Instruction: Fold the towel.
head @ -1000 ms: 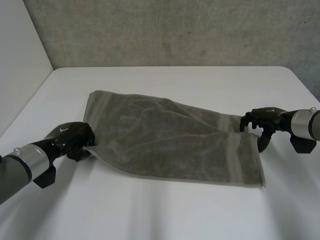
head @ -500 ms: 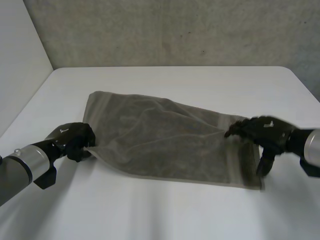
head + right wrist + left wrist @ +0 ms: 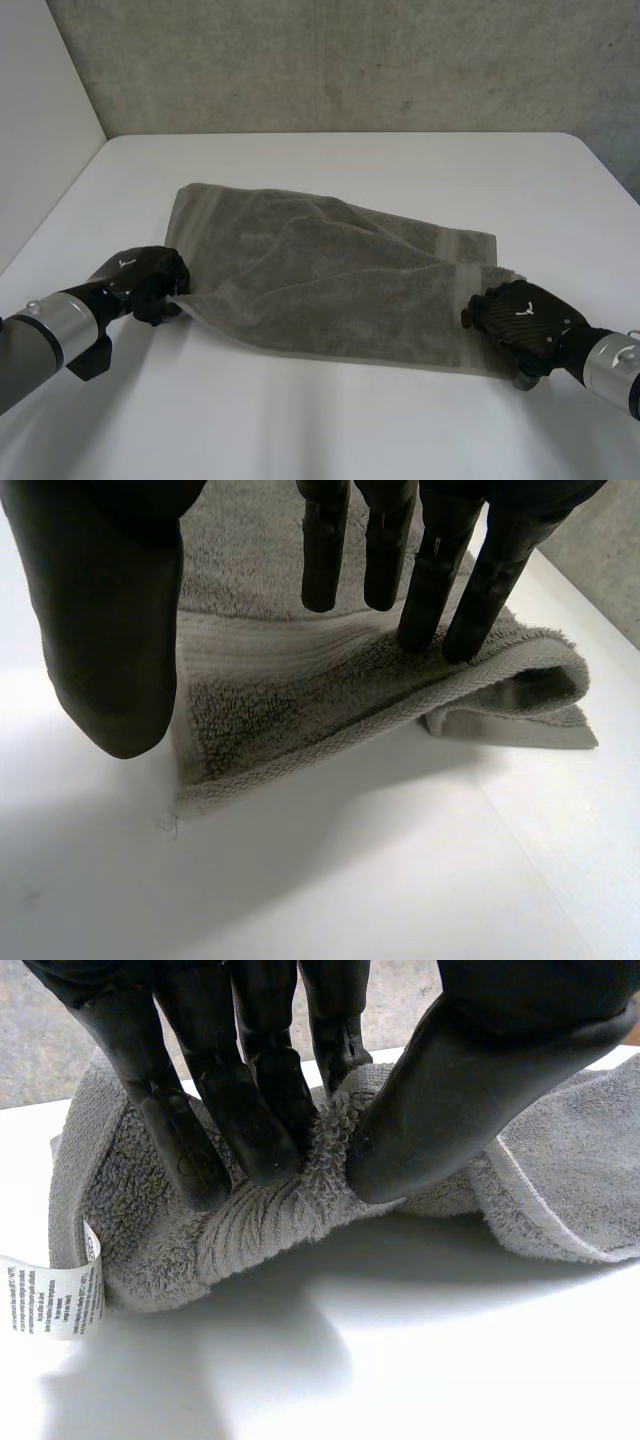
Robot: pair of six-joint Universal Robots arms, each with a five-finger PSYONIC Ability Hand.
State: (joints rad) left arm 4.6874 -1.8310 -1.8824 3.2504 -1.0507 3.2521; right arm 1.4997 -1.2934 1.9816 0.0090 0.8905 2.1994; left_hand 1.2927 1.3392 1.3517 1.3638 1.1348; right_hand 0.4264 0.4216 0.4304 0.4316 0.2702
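Stretching side to side across the table (image 3: pixel 350 160), towel (image 3: pixel 330 280), left hand (image 3: pixel 140 281) pinching one corner, right hand (image 3: pixel 520 316) spread over another.

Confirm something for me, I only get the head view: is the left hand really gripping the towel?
Observer: Yes. The left wrist view shows the left hand pinching a bunched fold of the towel between thumb and fingers.
Operator: And the other one?
Observer: The right hand is open, with straight fingers on a raised fold at the corner and the thumb apart.
Operator: Anything beside the left grip?
Observer: A white care label sticks out there.
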